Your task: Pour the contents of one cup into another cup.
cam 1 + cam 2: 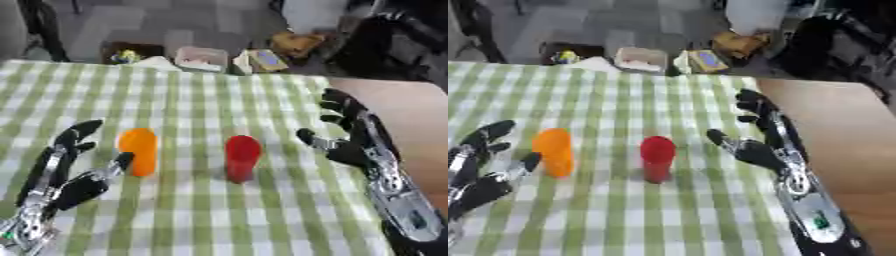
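Two cups upright on checked surface [219,100]: orange cup [139,151], red cup [242,157]. My left hand [66,175] and right hand [350,135] spread, flanking them, holding nothing.

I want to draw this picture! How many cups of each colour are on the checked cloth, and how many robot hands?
Orange cup: 1
Red cup: 1
Robot hands: 2, the left hand and the right hand, both open
Total: 4

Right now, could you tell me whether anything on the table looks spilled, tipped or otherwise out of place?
Nothing stands out. The orange cup and the red cup both stand upright on the checked cloth, apart, with no spill visible. The left hand and right hand are open beside them, touching neither.
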`<act>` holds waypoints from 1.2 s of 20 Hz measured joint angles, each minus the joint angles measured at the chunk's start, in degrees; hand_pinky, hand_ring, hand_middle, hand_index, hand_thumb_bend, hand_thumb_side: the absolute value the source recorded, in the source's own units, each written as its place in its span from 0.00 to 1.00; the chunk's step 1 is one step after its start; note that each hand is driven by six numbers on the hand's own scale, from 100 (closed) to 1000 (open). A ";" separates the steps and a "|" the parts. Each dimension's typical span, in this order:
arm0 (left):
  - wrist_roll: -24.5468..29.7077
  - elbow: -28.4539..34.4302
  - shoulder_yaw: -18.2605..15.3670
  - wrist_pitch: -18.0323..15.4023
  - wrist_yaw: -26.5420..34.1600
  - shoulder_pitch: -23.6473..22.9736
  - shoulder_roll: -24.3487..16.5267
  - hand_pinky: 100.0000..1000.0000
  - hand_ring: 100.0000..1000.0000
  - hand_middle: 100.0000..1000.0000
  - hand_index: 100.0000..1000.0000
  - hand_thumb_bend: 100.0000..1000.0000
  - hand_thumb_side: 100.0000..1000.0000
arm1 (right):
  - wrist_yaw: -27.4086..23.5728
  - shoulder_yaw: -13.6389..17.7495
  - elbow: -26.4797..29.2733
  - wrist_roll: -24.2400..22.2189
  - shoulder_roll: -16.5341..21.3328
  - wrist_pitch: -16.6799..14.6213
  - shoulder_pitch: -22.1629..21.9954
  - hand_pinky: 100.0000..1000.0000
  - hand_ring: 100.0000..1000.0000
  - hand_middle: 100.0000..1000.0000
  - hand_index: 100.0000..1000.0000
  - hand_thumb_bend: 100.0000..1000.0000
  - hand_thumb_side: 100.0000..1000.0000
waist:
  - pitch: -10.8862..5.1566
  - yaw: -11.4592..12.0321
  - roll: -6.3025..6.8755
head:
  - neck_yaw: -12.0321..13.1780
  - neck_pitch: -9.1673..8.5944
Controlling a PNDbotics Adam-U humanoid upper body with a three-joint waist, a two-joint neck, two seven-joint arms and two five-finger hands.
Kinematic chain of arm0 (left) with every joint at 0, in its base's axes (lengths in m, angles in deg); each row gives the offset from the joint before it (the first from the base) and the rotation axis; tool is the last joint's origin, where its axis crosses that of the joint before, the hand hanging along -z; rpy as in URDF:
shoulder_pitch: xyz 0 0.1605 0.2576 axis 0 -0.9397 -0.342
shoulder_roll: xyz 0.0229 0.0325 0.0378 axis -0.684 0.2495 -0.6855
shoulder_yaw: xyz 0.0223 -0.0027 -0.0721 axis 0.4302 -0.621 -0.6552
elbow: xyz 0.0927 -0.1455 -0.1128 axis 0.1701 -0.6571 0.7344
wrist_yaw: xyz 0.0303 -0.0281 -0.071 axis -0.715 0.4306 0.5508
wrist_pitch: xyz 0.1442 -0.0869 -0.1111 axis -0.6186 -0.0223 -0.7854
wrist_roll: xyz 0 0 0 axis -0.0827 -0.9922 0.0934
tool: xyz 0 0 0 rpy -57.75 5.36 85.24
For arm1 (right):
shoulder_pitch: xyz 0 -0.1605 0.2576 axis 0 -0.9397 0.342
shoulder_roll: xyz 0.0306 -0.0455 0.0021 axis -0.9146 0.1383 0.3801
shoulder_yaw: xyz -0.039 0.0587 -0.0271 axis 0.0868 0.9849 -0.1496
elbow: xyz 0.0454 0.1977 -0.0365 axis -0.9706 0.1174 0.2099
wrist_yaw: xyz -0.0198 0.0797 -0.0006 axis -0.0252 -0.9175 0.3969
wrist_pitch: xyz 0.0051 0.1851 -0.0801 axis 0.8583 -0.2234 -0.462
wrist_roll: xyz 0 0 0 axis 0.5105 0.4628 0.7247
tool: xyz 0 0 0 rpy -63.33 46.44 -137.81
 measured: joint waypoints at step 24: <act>-1.29 -11.61 2.23 -2.05 -2.16 7.66 4.68 0.85 0.93 0.82 0.85 0.55 0.28 | -0.13 -0.03 0.64 -0.25 -0.45 0.02 0.45 0.73 0.82 0.88 0.77 0.67 0.18 | 1.87 -1.86 -0.26 | 1.12 -0.48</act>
